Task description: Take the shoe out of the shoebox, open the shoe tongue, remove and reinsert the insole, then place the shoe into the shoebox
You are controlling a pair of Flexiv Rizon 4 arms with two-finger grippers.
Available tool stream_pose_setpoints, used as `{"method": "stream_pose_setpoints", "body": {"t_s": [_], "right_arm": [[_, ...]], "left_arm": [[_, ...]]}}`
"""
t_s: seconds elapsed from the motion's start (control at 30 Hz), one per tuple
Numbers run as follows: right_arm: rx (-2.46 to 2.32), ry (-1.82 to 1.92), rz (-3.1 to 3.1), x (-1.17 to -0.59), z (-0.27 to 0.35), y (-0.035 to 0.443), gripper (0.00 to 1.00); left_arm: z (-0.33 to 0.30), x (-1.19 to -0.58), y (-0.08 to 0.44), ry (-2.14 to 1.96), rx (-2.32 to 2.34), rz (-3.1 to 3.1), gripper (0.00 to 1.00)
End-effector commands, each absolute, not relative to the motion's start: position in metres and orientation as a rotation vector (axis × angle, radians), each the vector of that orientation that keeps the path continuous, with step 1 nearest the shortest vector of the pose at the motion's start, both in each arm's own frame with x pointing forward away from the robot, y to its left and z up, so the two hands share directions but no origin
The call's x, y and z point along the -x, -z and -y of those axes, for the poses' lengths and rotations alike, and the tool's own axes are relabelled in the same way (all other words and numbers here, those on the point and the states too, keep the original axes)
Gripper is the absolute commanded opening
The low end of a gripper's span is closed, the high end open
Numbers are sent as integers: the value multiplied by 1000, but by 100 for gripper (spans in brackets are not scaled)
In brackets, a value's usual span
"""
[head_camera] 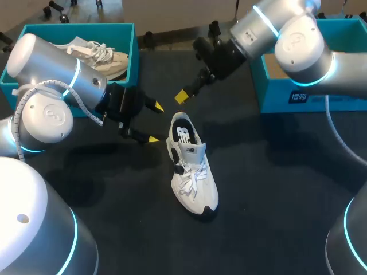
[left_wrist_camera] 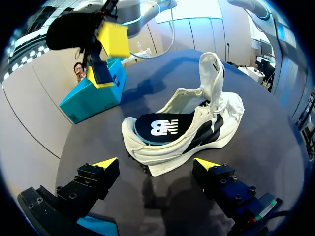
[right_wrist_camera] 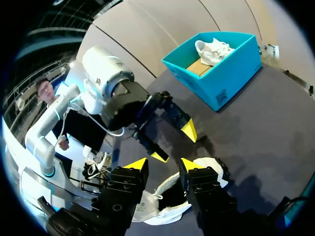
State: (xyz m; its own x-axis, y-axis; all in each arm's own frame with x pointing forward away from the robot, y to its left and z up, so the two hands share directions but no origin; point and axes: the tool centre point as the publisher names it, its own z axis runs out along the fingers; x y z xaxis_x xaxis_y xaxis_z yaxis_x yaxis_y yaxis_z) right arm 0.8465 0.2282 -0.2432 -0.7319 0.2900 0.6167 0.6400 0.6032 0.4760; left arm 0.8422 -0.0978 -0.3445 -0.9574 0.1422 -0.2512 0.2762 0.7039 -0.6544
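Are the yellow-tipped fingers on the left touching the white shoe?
Apart. The left wrist view shows bare table between the shoe and each finger of the left gripper.

Bright overhead light. I see soft shadows on the table under my left gripper and beside the shoe; my left arm glares.
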Motion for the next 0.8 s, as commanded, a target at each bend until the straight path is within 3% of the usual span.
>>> {"method": "stream_pose_setpoints", "body": {"t_s": [0.03,0.23,0.3,0.43,0.8], "right_arm": [[786,942,2379,-836,-219,221,42],[882,920,2354,-828,-213,212,38],[926,928,2346,-825,-210,210,29],[1003,898,2338,-820,-205,208,2],[1259,682,2301,-818,-200,211,0]], "left_arm": [[99,-842,345,1087,-337,-2731,100],[99,-842,345,1087,-337,-2731,100],[99,-842,345,1087,-337,-2731,100],[97,-841,335,1099,-359,-2751,100],[78,-845,302,1077,-475,-2744,100]]}}
